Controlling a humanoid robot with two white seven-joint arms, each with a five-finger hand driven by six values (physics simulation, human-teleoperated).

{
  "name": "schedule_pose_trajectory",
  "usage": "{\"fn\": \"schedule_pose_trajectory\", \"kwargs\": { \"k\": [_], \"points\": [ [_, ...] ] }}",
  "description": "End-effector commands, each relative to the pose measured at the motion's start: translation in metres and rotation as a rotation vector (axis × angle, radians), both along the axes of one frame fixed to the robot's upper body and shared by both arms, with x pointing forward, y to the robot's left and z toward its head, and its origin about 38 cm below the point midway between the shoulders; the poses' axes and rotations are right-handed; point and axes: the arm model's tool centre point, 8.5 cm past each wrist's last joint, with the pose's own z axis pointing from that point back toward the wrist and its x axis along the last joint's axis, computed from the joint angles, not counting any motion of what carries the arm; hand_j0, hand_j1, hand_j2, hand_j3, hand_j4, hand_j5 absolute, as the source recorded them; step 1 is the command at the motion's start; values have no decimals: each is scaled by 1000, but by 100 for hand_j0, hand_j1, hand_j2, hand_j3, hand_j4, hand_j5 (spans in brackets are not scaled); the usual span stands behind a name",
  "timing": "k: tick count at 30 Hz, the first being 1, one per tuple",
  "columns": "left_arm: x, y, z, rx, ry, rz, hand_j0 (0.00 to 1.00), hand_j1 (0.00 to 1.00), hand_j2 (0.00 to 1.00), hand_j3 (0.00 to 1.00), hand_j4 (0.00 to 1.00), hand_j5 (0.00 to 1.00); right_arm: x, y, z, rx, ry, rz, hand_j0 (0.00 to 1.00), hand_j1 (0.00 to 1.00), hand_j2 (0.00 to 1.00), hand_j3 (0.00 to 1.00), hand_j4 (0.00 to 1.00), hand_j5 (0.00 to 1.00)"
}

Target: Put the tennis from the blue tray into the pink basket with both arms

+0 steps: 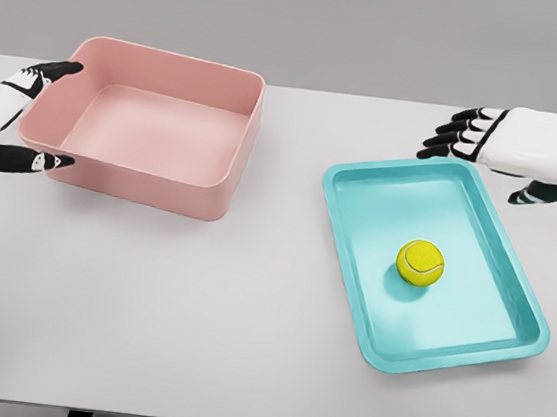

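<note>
While the left robot hand [12, 118] is open at the pink basket [152, 124], the released right robot hand [512, 150] could nudge the tennis ball [420, 262], rolling it across the blue tray [361, 193].

Pretty bare setup here: a big flat worktop [198, 300] in a pale grey-white matte finish fills most of the view, running edge to edge left and right. Behind it there's just a plain mid-grey wall [310, 21], totally featureless. Light is soft and even, only faint blurry shadows on the surface, and along the bottom edge you can just see a thin dark strip under the worktop's front lip.
</note>
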Motion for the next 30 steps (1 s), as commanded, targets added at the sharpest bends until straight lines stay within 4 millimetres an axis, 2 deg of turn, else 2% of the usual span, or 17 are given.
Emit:
{"fn": "schedule_pose_trajectory", "kwargs": {
  "k": [1,4,6,7,8,11,14,17,20,24,30],
  "points": [
    [0,1,2,-7,-4,2,100,100,100,100,100,100,-1,2,0,5,1,11,100,100,100,100,100,100],
    [-1,-1,3,-15,-7,-4,100,100,100,100,100,100,-4,2,-3,-8,10,36,100,100,100,100,100,100],
    [-6,-9,9,-57,-19,-32,100,100,100,100,100,100,-6,0,-22,-26,70,20,100,100,100,100,100,100],
    [-8,-10,16,-130,-23,-52,100,100,100,100,100,100,-5,1,-36,-13,133,-20,99,99,99,99,99,99],
    [-13,-9,16,-186,-8,-60,100,100,100,100,100,100,-4,2,-46,37,208,-74,99,99,99,99,99,99],
    [-24,6,25,-216,32,-68,100,100,100,100,100,100,-1,4,-46,163,309,-134,100,100,100,100,100,100],
    [-37,20,34,-280,86,-79,100,100,100,100,100,100,10,-15,-69,163,384,-262,100,100,100,100,100,100],
    [-52,33,17,-330,178,-51,100,100,100,100,100,100,7,-18,-89,130,431,-275,100,100,100,100,100,100],
    [-66,43,4,-371,296,-39,100,100,100,100,100,100,5,-10,-99,119,449,-246,100,100,100,100,100,100],
    [-80,28,-33,-445,441,-54,100,100,100,100,100,100,2,-4,-108,112,469,-220,100,100,100,100,100,100],
    [-97,18,-66,-473,558,-57,100,100,100,100,100,100,0,5,-125,81,494,-202,100,100,100,100,100,100]
  ]
}}
